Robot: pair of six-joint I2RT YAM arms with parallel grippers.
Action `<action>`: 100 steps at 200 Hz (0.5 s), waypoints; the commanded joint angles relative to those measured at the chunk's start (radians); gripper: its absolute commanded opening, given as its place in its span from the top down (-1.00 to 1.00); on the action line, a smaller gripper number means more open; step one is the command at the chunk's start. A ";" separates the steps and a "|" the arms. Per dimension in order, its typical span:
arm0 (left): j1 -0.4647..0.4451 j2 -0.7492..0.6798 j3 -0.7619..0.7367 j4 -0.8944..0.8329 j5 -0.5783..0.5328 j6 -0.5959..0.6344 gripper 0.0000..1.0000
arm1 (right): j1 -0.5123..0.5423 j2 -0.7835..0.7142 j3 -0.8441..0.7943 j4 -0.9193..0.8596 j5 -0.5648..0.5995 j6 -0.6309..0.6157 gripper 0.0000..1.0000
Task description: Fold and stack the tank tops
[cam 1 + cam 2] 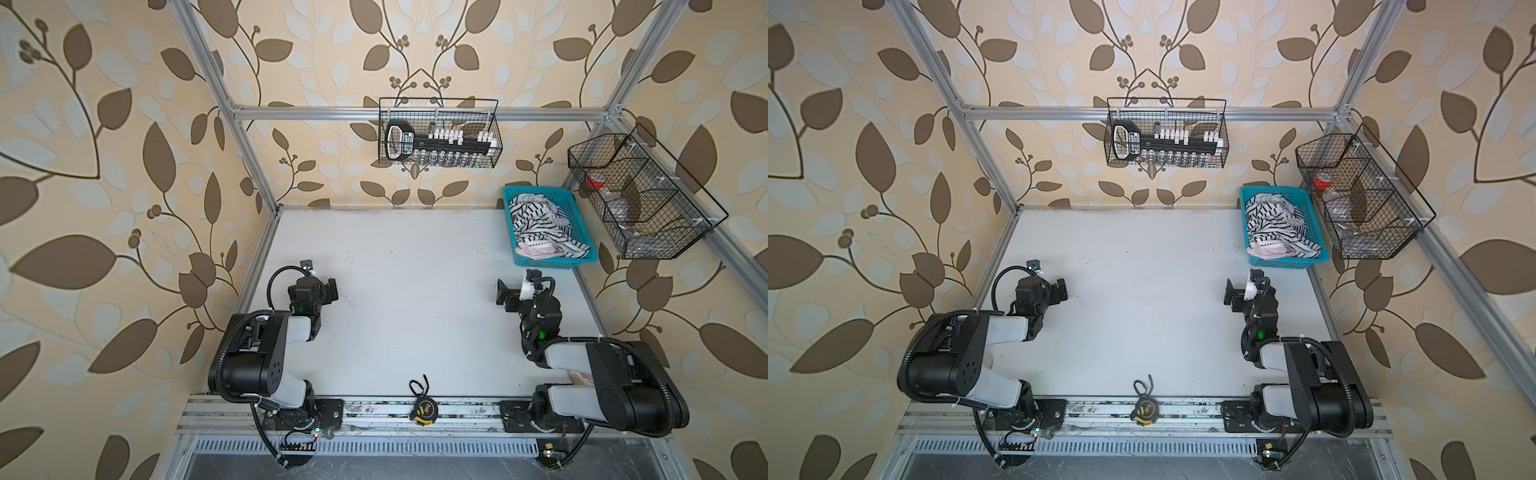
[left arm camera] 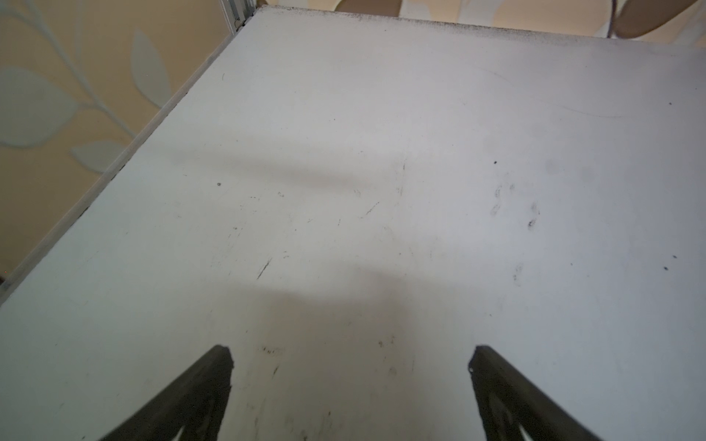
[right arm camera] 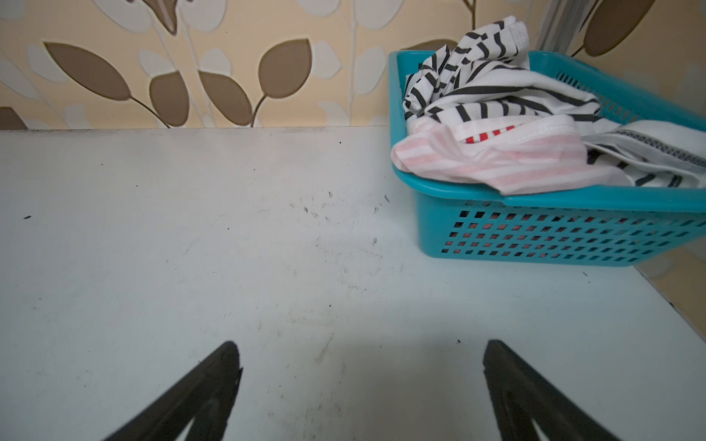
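Worktop (image 1: 415, 257): white, scuffed, and seen in both top views (image 1: 1142, 257); its middle is bare.
Left arm (image 1: 257, 357): folded at the near left of the worktop, forearm pointed inward.
Right arm (image 1: 615, 386): folded at the near right, mirrored to the left arm.
Side wire basket (image 1: 640, 195): hung on the right frame rail, above and just beside the plastic basket.
Back wire basket (image 1: 438, 133): hung on the back rail, above the worktop's far edge.
Plastic basket (image 1: 579, 224): turquoise mesh, placed at the far right corner of the worktop, close in front of the right gripper and well apart from the left; also seen by the right wrist camera (image 3: 535, 236).
Tank tops: all are kept crumpled inside the plastic basket; none is laid on the worktop.
Black-and-white top (image 1: 534, 216): heaped uppermost, raised above the rim (image 3: 496, 95).
Red-and-white top (image 1: 536, 249): draped over the near rim, pale side out, with red stripes shown in a fold (image 3: 515, 160).
Third top (image 3: 649, 149): noted at the basket's near side as a white piece with a dark-stitched hem; stripe colour cannot be told.
Left gripper (image 2: 349, 357): jaws spread wide, nothing held, poised over bare worktop (image 1: 330, 291).
Right gripper (image 3: 361, 355) (image 1: 505, 296): jaws spread wide, nothing held, poised over bare worktop short of the plastic basket.
Tape measure (image 1: 424, 409): black and yellow, laid on the near rail between the arm bases.
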 commanded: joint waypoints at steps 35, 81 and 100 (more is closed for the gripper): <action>0.004 -0.011 0.034 0.029 0.015 0.020 -0.98 | -0.004 -0.008 0.048 -0.020 -0.015 -0.022 -0.98; 0.000 -0.136 0.281 -0.420 0.109 -0.003 -0.98 | 0.012 -0.132 0.187 -0.341 -0.001 -0.036 -0.88; -0.006 -0.157 0.331 -0.499 0.201 -0.044 -0.98 | 0.019 -0.175 0.253 -0.478 0.002 -0.023 -0.88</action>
